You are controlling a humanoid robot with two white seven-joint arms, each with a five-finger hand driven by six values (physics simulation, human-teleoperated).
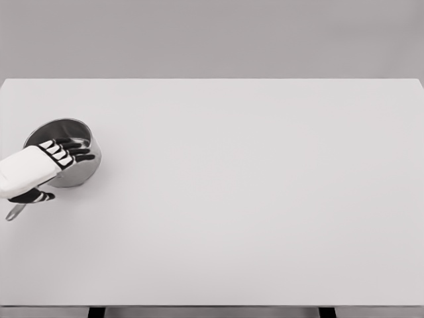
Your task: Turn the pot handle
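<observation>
The left hand [41, 167] reaches in over the steel pot [66, 152] at the white table's [252, 199] left edge. Its fingers [69, 147] lie stretched across the pot's open mouth, thumb hanging below; whether they grip the rim I cannot tell. The pot's handle [14, 212] pokes out beneath the palm, toward the robot.

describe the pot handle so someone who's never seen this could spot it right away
On the white table, look to the far left edge, where a steel pot sits under the left hand. The handle is the thin grey metal strip poking out below the hand, toward the lower left.
</observation>
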